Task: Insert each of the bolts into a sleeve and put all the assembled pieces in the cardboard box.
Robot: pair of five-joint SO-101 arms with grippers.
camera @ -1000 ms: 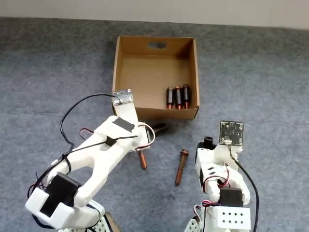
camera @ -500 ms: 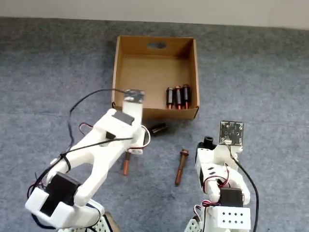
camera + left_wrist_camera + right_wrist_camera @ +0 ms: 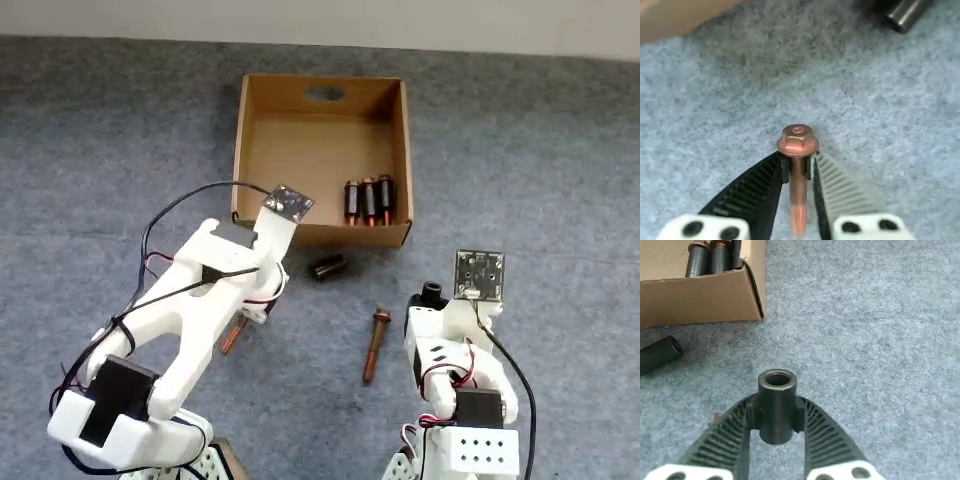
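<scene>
Clamped in the left hand [image 3: 799,162]: a copper bolt [image 3: 798,142], shank lengthwise between the jaws, head outermost. Gripped in the right hand [image 3: 777,410]: a black sleeve [image 3: 777,390], bore open away from the wrist. Both toward the table's [image 3: 560,150] near edge, sleeve rightward of bolt, well apart. Probably calls for lining shank with bore.

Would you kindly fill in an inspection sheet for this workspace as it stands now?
Surface: grey carpet.
Job's things: brown cardboard box holding three assembled bolt-and-sleeve pieces; loose black cylindrical sleeve just outside it; loose copper-coloured bolt nearer the arms.
Clutter: nothing seen.
Hands: left hand shut on a second copper bolt; right hand shut on a second black sleeve.
Cables: black cable arching over left arm; black wire along right arm.
Surroundings: pale strip beyond the carpet.
</scene>
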